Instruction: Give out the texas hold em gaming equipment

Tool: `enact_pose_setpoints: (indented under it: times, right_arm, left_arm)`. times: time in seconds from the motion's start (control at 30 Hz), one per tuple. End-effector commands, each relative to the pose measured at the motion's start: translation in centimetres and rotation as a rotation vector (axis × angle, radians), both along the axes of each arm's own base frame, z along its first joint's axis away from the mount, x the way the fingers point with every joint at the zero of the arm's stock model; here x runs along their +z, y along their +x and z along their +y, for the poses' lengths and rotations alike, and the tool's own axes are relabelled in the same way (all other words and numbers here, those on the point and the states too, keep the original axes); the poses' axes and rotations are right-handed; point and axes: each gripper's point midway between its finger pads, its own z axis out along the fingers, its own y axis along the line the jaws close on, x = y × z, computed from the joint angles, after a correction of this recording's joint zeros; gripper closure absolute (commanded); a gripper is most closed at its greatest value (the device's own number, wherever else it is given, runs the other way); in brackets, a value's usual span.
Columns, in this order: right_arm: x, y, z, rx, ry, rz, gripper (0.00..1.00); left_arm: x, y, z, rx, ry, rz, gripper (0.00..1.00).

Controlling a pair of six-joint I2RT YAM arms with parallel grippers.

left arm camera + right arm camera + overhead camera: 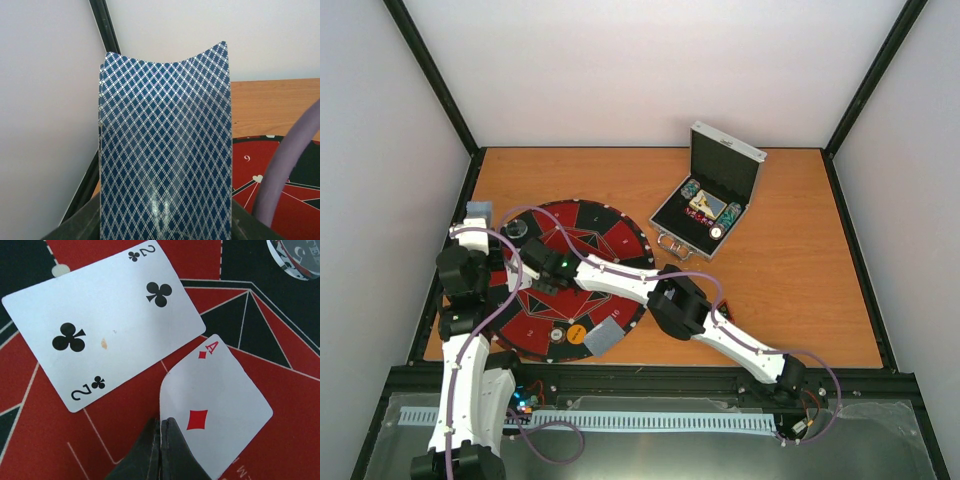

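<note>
My left gripper (476, 226) is shut on a stack of blue-checked playing cards (165, 145), held upright and bowed above the mat's left edge; the stack hides the jaws. My right gripper (161, 421) is shut on the edge of the ace of diamonds (220, 400), face up and low over the round red-and-black mat (620, 240). The two of clubs (107, 322) lies face up on the mat just beside it. A clear disc (295, 257) rests on the mat beyond the cards. Poker chips (705, 205) sit in the open silver case (725, 165).
A face-down card (605, 337) and a yellow disc (577, 331) lie at the mat's near edge. The clear disc (516, 230) sits at its far left. The case stands open at the back right of the wooden table (800, 280). White walls close in the sides.
</note>
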Motion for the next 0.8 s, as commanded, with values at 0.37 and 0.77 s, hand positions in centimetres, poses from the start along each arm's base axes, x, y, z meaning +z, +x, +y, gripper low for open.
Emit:
enact_pose_setpoints:
  times: [0.37, 0.77]
  right_arm:
    - [-2.3, -1.2, -0.2, -0.092, -0.001, 0.102, 0.97]
    - [-2.6, -2.5, 0.2, -0.087, 0.012, 0.155, 0.97]
  left_arm:
    - [3.1, 0.2, -0.1, -0.012, 0.018, -0.08, 0.61]
    - [2.9, 0.2, -0.2, -0.016, 0.015, -0.075, 0.61]
